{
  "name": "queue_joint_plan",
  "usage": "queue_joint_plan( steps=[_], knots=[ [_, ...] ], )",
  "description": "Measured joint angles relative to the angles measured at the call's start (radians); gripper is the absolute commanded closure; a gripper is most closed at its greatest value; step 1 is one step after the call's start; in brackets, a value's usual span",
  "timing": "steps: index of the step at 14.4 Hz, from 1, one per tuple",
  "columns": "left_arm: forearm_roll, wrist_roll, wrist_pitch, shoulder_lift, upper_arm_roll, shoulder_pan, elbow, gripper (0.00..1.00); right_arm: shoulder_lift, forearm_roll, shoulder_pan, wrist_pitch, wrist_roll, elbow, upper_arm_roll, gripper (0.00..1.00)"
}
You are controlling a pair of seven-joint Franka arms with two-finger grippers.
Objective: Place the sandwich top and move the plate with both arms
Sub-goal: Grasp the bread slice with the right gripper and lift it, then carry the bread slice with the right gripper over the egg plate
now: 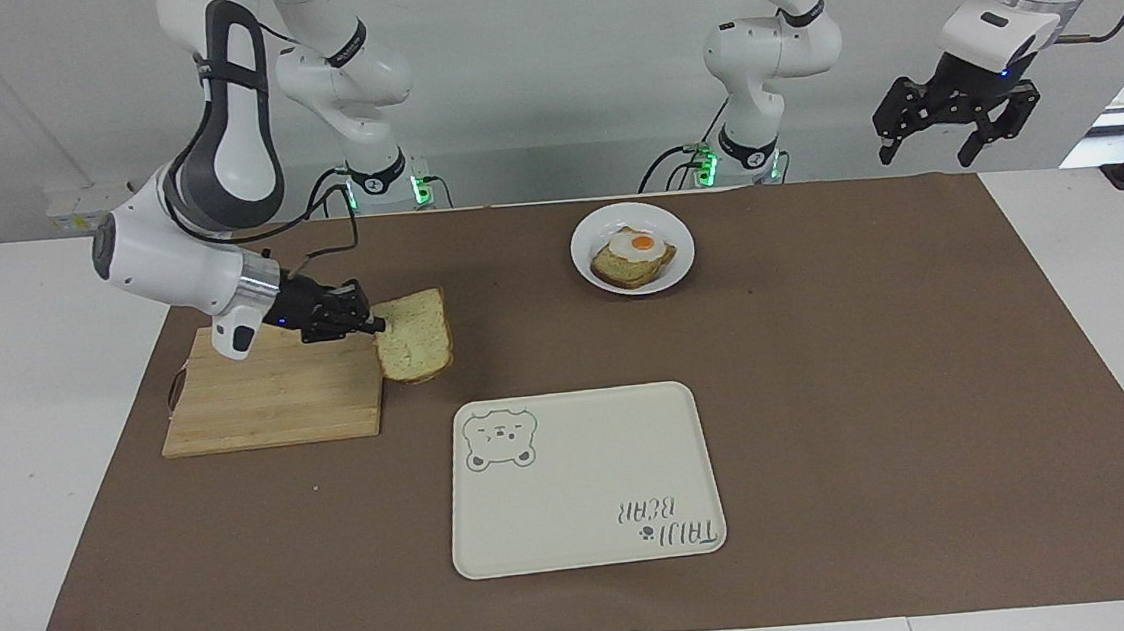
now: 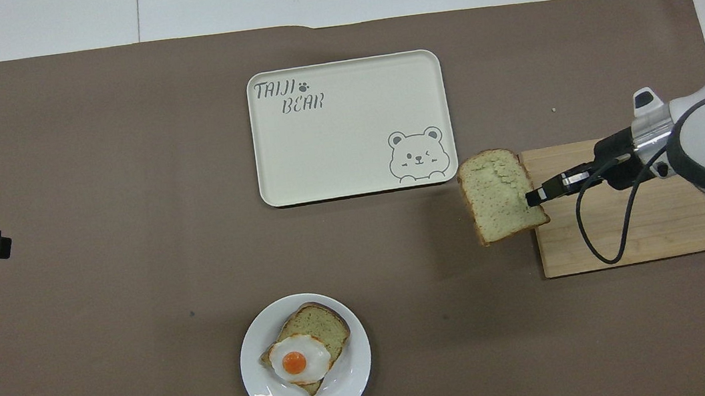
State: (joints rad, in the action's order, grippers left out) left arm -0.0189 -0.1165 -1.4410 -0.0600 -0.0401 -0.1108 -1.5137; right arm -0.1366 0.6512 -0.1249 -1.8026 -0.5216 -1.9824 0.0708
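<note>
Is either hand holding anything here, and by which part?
The right hand is shut on the sandwich top, pinching one side edge, lifted over the cutting board's edge. The left hand is open, holding nothing.
</note>
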Motion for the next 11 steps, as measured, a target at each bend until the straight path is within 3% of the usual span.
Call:
queue_joint_plan(
  steps=[4, 11],
  knots=[
    [0.000, 0.000, 0.000, 0.000, 0.000, 0.000, 0.000, 0.00, 0.025, 0.068, 0.143, -0.112, 0.073, -0.058, 0.002, 1.00],
    [0.000, 0.000, 0.000, 0.000, 0.000, 0.000, 0.000, 0.00, 0.109, 0.171, 0.475, -0.436, 0.351, -0.216, 0.007, 1.00]
  ],
)
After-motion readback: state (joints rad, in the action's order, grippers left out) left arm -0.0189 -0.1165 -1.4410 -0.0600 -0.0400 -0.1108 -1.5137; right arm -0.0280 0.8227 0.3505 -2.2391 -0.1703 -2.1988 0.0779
